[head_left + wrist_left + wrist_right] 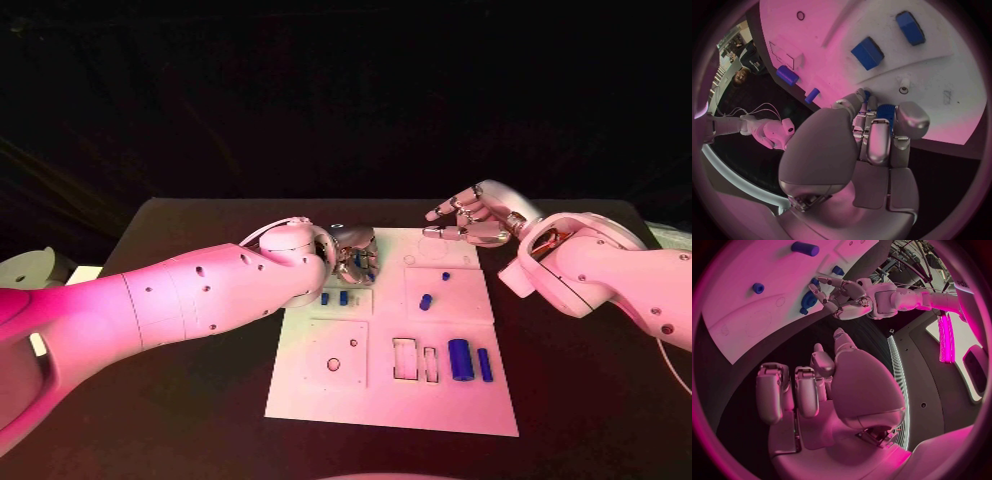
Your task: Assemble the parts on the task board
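Lying in the middle of the black table (173, 420), the white task board (378, 390) is taken as the landmark for everything else. Over the board's far left corner the left hand (351, 258) is held low, its fingers (878, 142) curled together around a small blue part (886, 112); whether that part is truly gripped or only touched cannot be told, as most of it is hidden by the fingers. Just off the board's far right corner the right hand (473, 218) is raised with its fingers apart and nothing held in it. Near the board's front right, a long blue cylinder (460, 359) is laid beside a thinner blue bar (485, 364). Toward the board's centre a short blue peg (426, 301) is seen, and two small blue blocks (335, 297) are set close to the left hand.
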